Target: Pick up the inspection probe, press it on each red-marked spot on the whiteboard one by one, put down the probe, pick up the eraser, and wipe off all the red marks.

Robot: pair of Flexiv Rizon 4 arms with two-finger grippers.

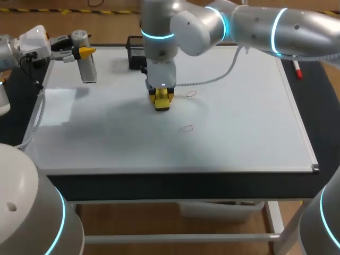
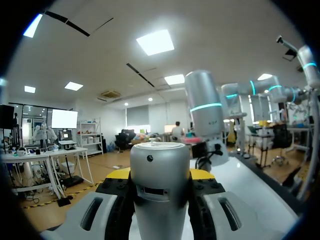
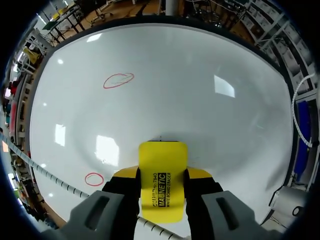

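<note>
My right gripper (image 1: 162,99) is shut on the yellow eraser (image 1: 162,102), held end-down at the middle of the whiteboard (image 1: 106,138). In the right wrist view the eraser (image 3: 162,160) sits between the fingers of the right gripper (image 3: 161,175). One red oval mark (image 3: 118,80) lies ahead of it and a smaller red mark (image 3: 94,178) lies beside it. From overhead one red mark (image 1: 191,93) is just right of the eraser and the other red mark (image 1: 186,128) is nearer the front. My left gripper (image 1: 84,52) is shut on the silver probe (image 1: 88,68) at the board's far left. The probe (image 2: 160,185) fills the left gripper (image 2: 160,176).
A black box (image 1: 136,53) stands at the board's back edge behind my right gripper. A red marker (image 1: 297,70) lies off the board's right edge. A white cable (image 1: 212,79) hangs from my right arm over the board.
</note>
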